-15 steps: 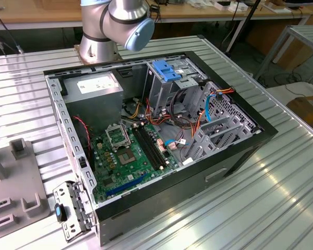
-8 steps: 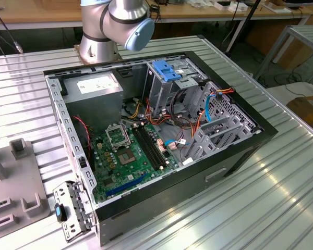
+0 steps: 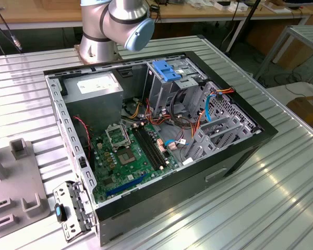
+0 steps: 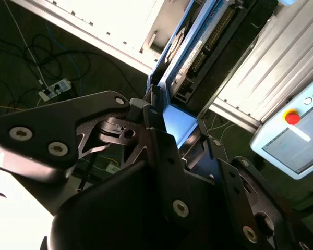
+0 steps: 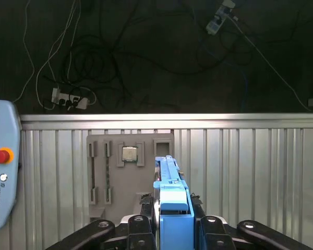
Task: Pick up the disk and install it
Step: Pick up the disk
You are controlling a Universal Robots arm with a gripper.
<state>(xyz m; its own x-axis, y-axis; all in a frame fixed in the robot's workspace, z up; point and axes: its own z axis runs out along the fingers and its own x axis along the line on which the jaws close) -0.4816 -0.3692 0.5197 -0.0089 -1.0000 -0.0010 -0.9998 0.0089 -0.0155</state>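
Note:
In the first wrist view the disk (image 5: 173, 194) shows edge-on, a thin slab in a bright blue carrier standing between the black fingers (image 5: 146, 211) of my gripper (image 5: 172, 208), which is shut on it. It hangs high above the ribbed metal table (image 5: 250, 172). The second wrist view has the disk (image 4: 190, 52) reaching out from the gripper (image 4: 169, 112), blue frame around a dark board face. In the exterior view the arm's base (image 3: 112, 26) stands behind the open computer case (image 3: 224, 156).
The case holds a green motherboard (image 3: 130, 156), a power supply (image 3: 94, 86) and a drive cage with a lighter blue bracket (image 3: 167, 70). A grey fixture plate (image 5: 130, 172) with a processor chip (image 5: 128, 154) lies below the gripper. A teach pendant (image 5: 1, 166) sits at the table's side.

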